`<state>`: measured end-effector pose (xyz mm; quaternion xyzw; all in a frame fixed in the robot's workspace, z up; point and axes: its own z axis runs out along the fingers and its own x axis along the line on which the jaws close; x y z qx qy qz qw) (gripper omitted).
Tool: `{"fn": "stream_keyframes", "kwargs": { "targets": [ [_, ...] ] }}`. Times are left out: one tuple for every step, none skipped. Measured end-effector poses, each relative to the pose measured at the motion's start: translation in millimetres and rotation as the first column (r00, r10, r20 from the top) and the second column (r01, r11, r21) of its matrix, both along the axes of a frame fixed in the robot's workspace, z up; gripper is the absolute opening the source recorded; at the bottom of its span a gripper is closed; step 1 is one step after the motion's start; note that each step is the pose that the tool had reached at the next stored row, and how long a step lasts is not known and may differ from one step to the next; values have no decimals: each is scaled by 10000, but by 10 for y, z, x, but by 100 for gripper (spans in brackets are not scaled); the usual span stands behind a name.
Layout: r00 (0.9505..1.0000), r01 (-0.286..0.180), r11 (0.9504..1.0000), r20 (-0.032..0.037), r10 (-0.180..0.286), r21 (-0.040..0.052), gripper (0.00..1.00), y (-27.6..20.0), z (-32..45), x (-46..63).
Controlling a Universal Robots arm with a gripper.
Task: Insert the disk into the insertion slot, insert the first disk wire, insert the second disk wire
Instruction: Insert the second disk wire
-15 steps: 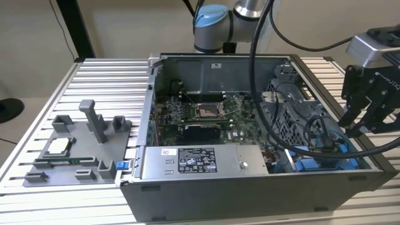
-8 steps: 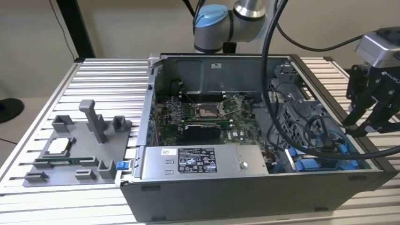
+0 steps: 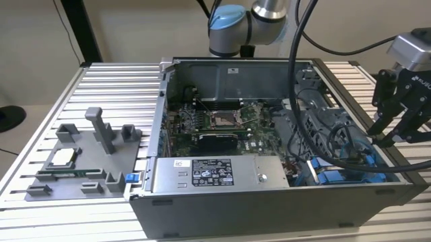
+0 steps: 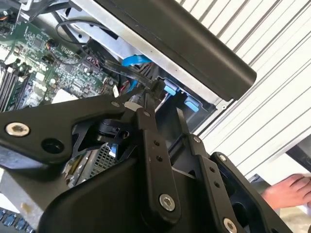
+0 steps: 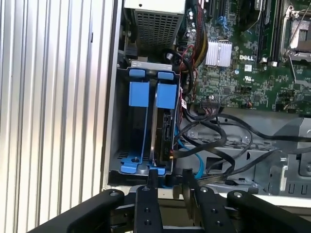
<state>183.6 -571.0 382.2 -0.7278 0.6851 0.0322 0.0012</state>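
In the first wrist view the disk stands on edge inside the insertion slot, held in its blue carrier, beside an empty blue rail. A black wire curves over to the disk's side edge, and a blue wire lies loose beside it. My gripper hovers just off the near end of the disk. In the exterior view my gripper hangs over the case's right rim above the blue bay. In the second wrist view my gripper sits close to the bay's blue tabs.
The open computer case holds a motherboard and a grey labelled power-supply box. A thick black arm cable drapes across the case. A grey fixture tray lies on the slatted table at the exterior view's left. A person's hand rests nearby.
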Motion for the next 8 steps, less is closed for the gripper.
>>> {"fn": "stream_keyframes", "kwargs": {
  "targets": [
    [10000,-20,10000,-35,20,0,100,0,-1,10],
    [10000,-40,10000,-78,40,0,100,0,-1,23],
    [9999,-55,10000,-121,55,0,100,0,-2,36],
    [9998,-69,10000,-165,69,1,100,0,-3,47],
    [9997,-84,10000,-211,84,1,100,0,-5,60],
    [9996,-99,10000,-257,99,2,100,0,-6,73],
    [9995,-113,9999,-302,113,2,100,0,-7,85],
    [9993,-128,9999,-349,129,4,100,0,-8,99]
  ]
}}
